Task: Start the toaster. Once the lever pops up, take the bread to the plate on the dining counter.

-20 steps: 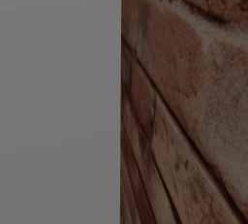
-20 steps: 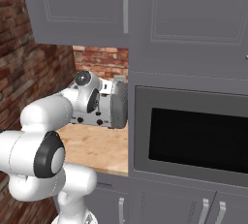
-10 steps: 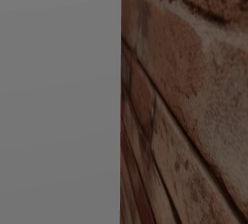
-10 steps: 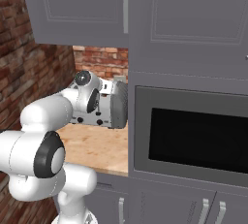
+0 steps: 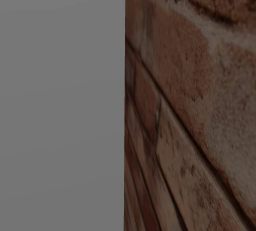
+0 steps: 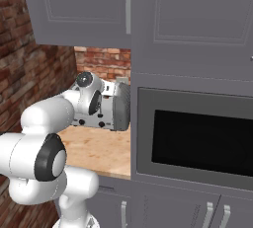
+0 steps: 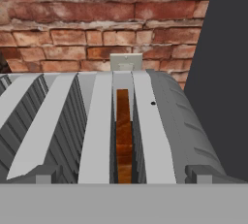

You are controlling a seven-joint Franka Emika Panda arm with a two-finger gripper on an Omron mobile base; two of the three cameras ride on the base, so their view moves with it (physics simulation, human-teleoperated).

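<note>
The bread (image 7: 124, 136) sits upright in a slot of the grey toaster (image 7: 164, 121), which stands on the wooden counter (image 6: 101, 153) against the brick wall (image 7: 72, 29). The claw hovers just above the toaster, released, grasping nothing, beside the microwave (image 6: 197, 140)

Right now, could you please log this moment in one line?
hand: open, above toaster | bread: in slot | plate: unseen

Arm (image 6: 54, 123) over wood counter (image 6: 101, 150) — reaching toaster (image 6: 116, 108).
</note>
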